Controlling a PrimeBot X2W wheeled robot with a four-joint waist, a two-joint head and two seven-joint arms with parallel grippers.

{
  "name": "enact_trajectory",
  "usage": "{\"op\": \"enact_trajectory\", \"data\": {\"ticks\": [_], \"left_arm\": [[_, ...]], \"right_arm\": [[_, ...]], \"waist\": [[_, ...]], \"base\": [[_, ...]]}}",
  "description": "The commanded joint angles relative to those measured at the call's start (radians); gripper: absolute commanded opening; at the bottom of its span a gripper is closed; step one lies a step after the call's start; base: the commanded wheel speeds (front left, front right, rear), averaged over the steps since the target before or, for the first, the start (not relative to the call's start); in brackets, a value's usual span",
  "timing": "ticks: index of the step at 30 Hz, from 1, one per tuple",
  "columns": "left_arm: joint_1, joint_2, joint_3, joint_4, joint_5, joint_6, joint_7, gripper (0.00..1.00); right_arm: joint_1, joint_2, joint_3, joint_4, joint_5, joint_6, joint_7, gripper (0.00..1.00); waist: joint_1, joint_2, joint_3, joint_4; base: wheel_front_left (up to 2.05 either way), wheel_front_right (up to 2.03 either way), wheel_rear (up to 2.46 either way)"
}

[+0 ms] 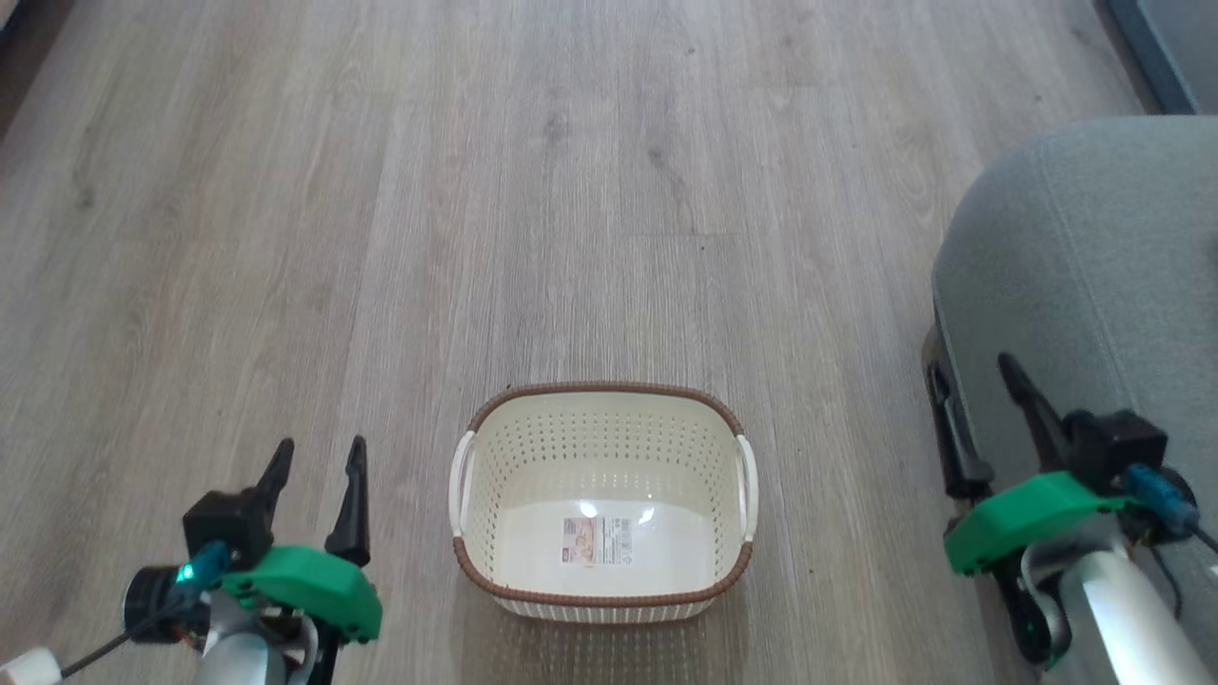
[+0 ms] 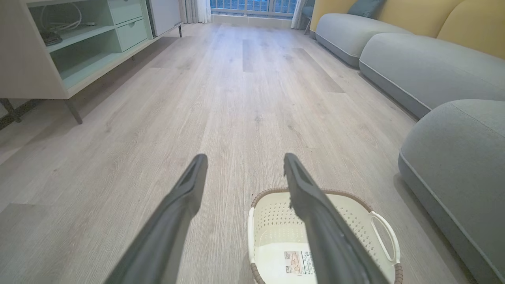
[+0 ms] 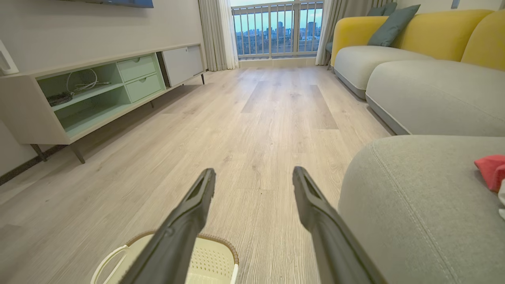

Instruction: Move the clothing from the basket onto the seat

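The cream basket (image 1: 495, 447) with its brown rim stands on the wood floor, holding nothing but the label sticker on its bottom; it also shows as the basket (image 2: 276, 225) and the basket (image 3: 213, 260). The grey seat (image 1: 1094, 266) rises to its right. A patch of red clothing (image 3: 491, 169) with a bit of white trim lies on the seat (image 3: 414, 205) at the right edge of the right wrist view. My left gripper (image 1: 319, 459) hangs open left of the basket. My right gripper (image 1: 971, 381) is open beside the seat's front edge.
A low cabinet (image 3: 79, 98) with pale green shelves and drawers lines the left wall. More grey seats with yellow backs (image 3: 418, 59) run along the right. Wood floor (image 1: 571, 190) stretches ahead toward a balcony window.
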Motion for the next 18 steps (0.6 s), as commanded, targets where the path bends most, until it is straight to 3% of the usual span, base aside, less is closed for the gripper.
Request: {"op": "enact_trajectory", "data": {"ticks": [1,16,17,18], "left_arm": [[-0.026,0.002,0.042,-0.034,0.004,-0.002,-0.005,1.0],[0.005,-0.01,0.073,-0.046,0.016,-0.035,-0.005,1.0],[0.031,-0.014,0.04,-0.011,0.01,-0.036,0.0,0.0],[0.03,-0.014,0.042,-0.005,0.009,-0.035,0.0,0.0]], "right_arm": [[-0.016,-0.003,0.019,-0.024,0.006,0.0,-0.009,1.0],[-0.006,0.017,0.024,0.033,-0.005,0.0,-0.009,1.0],[0.022,0.018,0.001,0.061,0.001,0.0,0.0,0.0],[0.022,0.019,0.001,0.067,0.001,0.0,0.001,0.0]], "waist": [[0.0001,-0.0001,-0.004,-0.001],[0.0001,-0.0001,0.002,-0.002],[0.0001,-0.0001,0.002,-0.002],[0.0001,-0.0001,0.002,-0.002]], "base": [[0.0,0.0,0.0],[0.0,0.0,0.0],[0.0,0.0,0.0],[0.0,0.0,0.0]]}}
